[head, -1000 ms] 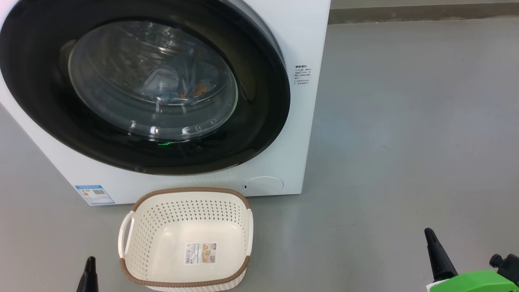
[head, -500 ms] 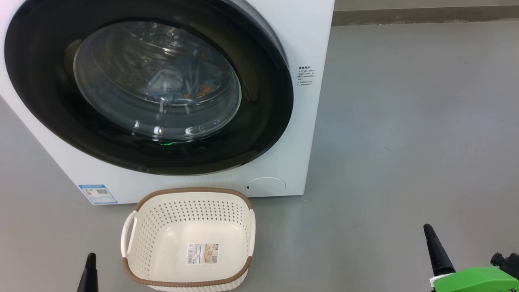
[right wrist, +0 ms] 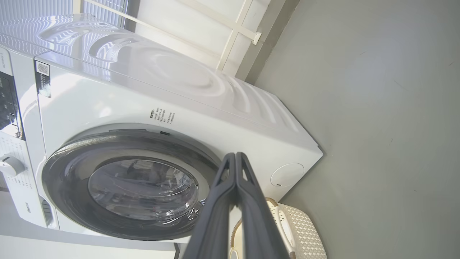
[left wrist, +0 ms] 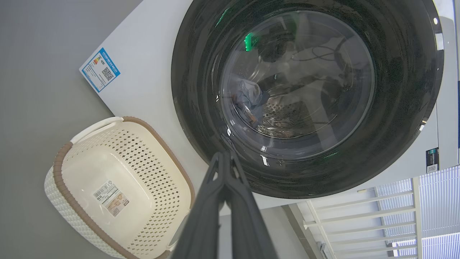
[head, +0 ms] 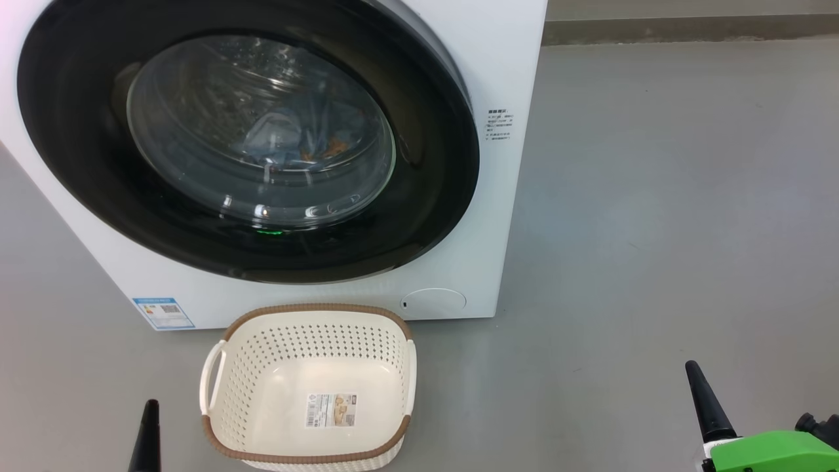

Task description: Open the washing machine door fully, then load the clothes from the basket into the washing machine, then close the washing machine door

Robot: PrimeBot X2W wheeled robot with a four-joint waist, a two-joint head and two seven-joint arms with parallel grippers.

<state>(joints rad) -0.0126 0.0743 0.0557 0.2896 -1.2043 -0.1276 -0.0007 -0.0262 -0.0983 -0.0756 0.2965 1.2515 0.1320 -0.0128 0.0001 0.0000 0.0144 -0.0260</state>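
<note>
Both pinched together: L gripper [left wrist: 224, 155], R gripper [right wrist: 236, 155]. R wrist: knob [right wrist: 10, 166]; L wrist: clothes [left wrist: 249, 95] behind door [left wrist: 194, 90].

The left gripper [left wrist: 224, 156] and right gripper [right wrist: 235, 155] have long dark-grey tapering fingers [left wrist: 208, 216] (slotted near the tips); a bright green casing [head: 767, 452], perhaps plastic, backs the right.

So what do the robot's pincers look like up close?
The left pincer and right pincer are alike: two long dark-grey fingers tapering to a slim point, with triangular cut-outs near the tips. Behind the right one sits a bright green casing.
</note>
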